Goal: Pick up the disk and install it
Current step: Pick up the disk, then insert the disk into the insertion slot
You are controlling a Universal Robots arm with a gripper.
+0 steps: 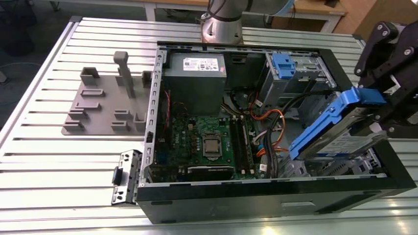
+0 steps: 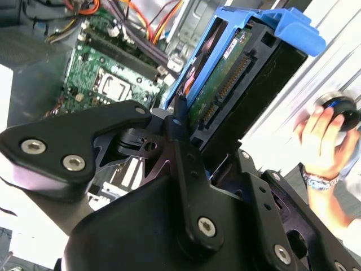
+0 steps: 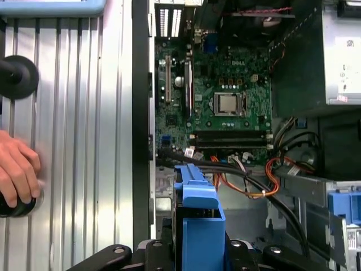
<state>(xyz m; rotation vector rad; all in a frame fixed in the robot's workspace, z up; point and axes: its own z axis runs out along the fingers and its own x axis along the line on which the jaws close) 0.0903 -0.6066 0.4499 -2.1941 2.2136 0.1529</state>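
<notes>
Black tool (image 2: 186, 141) grips flat metal disk (image 1: 339, 129) w/ blue rails

Bright light shines on the metal table (image 1: 39, 161), and a white glare spot sits at 6 o'clock in the exterior view. The inside of the computer case (image 1: 196, 93) is darker and shadowy. In the second wrist view a person's hand (image 2: 321, 141) at 3 o'clock looks blurry and washed out.
</notes>
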